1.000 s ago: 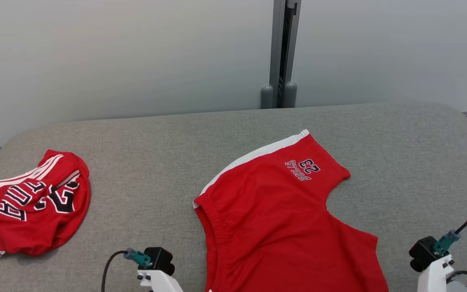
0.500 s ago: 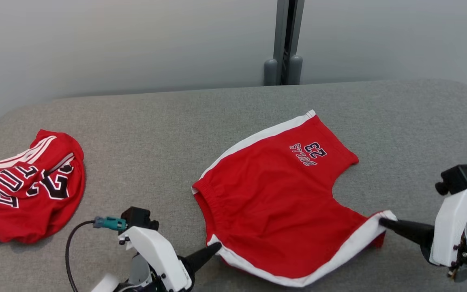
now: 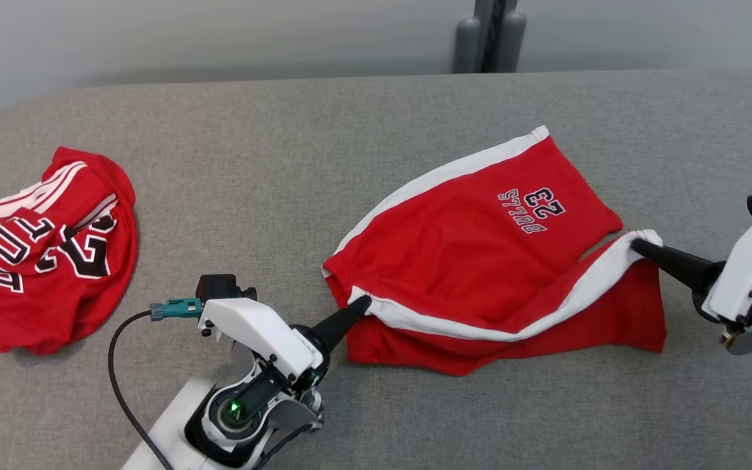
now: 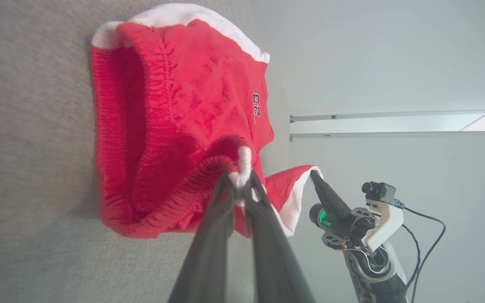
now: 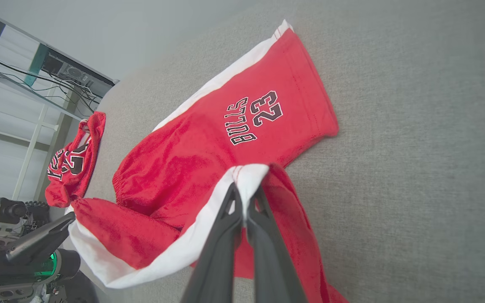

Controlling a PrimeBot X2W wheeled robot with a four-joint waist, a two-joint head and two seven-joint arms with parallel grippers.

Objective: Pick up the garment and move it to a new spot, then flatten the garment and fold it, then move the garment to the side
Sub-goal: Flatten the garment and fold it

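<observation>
Red shorts [image 3: 474,248] with white side stripes and a "BULLS 23" print lie on the grey surface, the near leg lifted and drawn back over the far one. My left gripper [image 3: 364,301] is shut on the waistband's white-striped corner, which also appears pinched between the fingers [image 4: 239,185] in the left wrist view. My right gripper [image 3: 637,246] is shut on the white hem corner of the lifted leg, held at the fingertips [image 5: 246,198] in the right wrist view. The white stripe sags between the two grippers.
A second red garment [image 3: 43,248] with black-and-white lettering lies crumpled at the left edge of the grey padded surface [image 3: 252,163]. A grey post [image 3: 490,32] stands behind the far edge. A cable [image 3: 121,385] loops from my left wrist.
Both grippers have carried the near edge of the shorts away from me, folding it over the far half. The head camera has tilted down, shifting the whole picture.
</observation>
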